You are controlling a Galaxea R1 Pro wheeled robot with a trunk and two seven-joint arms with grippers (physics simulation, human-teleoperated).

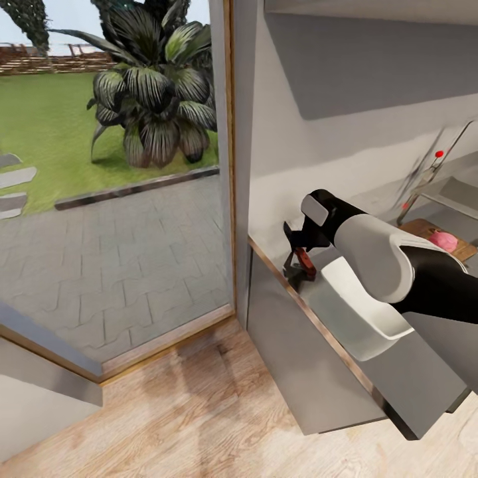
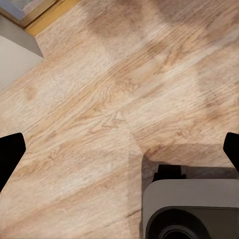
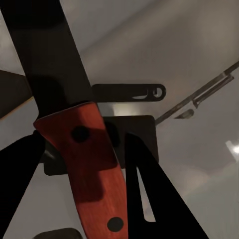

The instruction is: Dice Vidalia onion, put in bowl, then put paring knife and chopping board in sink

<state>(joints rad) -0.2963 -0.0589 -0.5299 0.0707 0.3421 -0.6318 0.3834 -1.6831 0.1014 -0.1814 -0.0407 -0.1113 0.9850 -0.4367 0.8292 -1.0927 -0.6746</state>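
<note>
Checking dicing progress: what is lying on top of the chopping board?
A pinkish-red lump sits on the chopping board, probably the onion. The right arm covers the board's near end, so anything lying there cannot be seen.

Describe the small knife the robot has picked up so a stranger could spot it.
On the grey countertop, left of the white sink basin, the right gripper holds a paring knife. Its reddish-brown riveted wooden handle and dark blade set it apart.
</note>
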